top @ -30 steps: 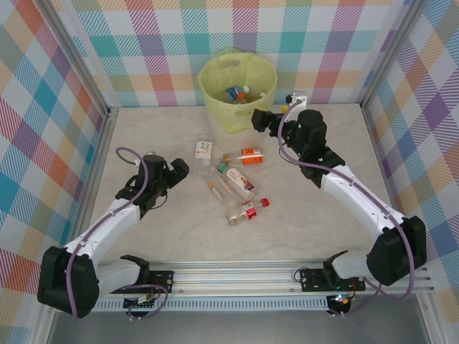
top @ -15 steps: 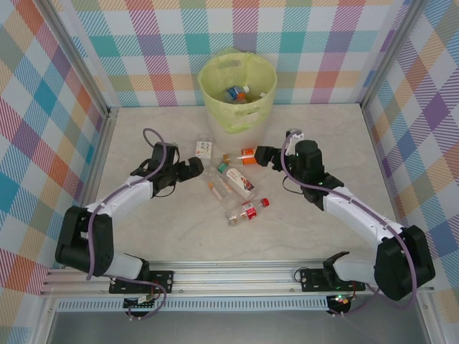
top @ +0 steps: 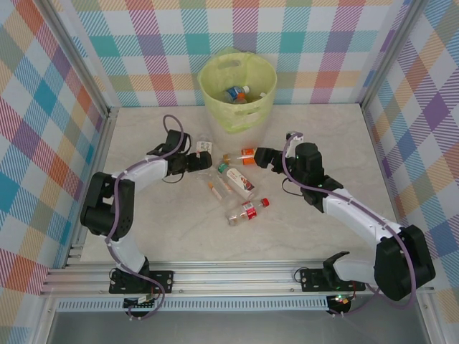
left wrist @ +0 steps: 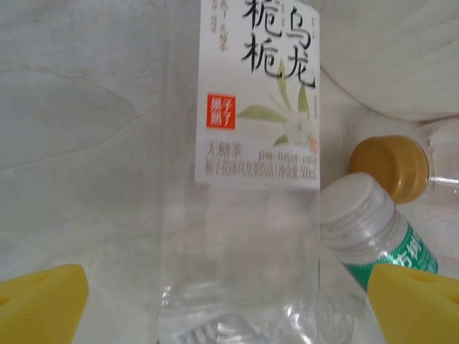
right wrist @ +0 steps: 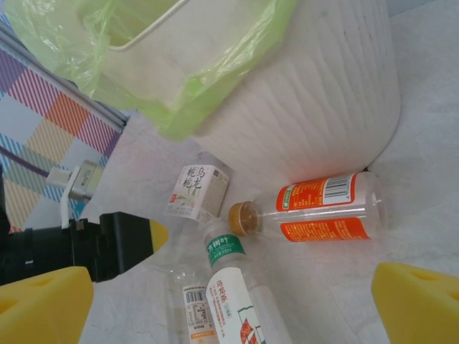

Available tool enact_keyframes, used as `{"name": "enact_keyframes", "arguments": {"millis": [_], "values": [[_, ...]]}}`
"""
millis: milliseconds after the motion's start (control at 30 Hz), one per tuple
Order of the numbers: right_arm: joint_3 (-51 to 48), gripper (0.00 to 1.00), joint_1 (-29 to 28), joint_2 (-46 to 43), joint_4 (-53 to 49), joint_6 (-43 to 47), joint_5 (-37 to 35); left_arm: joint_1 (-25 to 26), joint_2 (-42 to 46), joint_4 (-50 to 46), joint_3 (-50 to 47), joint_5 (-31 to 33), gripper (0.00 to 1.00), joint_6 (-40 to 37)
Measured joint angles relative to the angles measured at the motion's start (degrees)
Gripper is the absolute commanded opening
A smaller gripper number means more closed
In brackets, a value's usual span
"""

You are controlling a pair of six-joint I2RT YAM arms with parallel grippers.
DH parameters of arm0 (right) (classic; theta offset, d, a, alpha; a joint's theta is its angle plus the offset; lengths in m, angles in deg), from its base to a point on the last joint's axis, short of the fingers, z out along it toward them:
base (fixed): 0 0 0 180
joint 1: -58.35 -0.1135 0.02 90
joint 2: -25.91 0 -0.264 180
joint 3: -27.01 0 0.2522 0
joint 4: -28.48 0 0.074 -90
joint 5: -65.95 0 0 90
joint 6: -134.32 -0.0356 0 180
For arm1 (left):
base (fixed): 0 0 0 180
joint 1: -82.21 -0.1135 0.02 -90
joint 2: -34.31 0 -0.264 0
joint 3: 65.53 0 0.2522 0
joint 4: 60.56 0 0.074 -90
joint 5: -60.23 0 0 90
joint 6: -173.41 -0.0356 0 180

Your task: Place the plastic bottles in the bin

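Now small clear bottles (top: 240, 185) with white, orange, red labels lying on tabletop (top: 337, 143) near cream bin (top: 237, 89), left pincer (top: 197, 163) wide open, moved up to white-label bottle (left wrist: 251, 93), right pincer (top: 259, 155) wide open, moved down to orange-label bottle

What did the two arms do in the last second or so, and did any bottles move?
The left hand swung forward and right to the white-labelled bottle. The right hand drew back from the bin to the orange-labelled bottle. Both are open and hold nothing. The bottles and bin stayed put.
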Motion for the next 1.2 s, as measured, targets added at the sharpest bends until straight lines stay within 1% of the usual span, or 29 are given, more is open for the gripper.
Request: {"name": "enact_keyframes", "arguments": {"millis": [200, 367, 633, 800, 1033, 1133, 1200], "values": [[0.0, 1.00, 0.0, -2.9, -0.7, 0.0, -1.6, 0.1, -6.1, -3.8, 7.0, 0.1, 0.99, -1.7], [-0.8, 1.00, 0.0, -5.4, -1.1, 0.0, -3.3, 0.1, -10.1, -7.3, 11.6, 1.6, 0.97, -3.0], [-1.7, 1.00, 0.0, -7.5, -2.8, 0.0, -4.8, 0.2, -14.8, -10.4, 17.3, 2.6, 0.95, -6.0], [-2.2, 1.00, 0.0, -7.9, -3.5, 1.1, -3.8, 0.4, -17.9, -12.7, 21.0, 2.6, 0.86, -7.2], [-2.2, 1.00, 0.0, -7.9, -4.9, 2.8, -1.9, 0.5, -18.1, -13.1, 20.9, 2.8, 0.76, -6.8], [-2.0, 1.00, 0.0, -7.5, -5.2, 3.3, -1.7, 0.5, -17.4, -12.5, 19.8, 2.9, 0.70, -6.2], [-1.7, 1.00, 0.0, -6.9, -5.3, 3.7, -1.4, 0.5, -16.1, -12.3, 18.3, 3.0, 0.69, -5.8]]}}
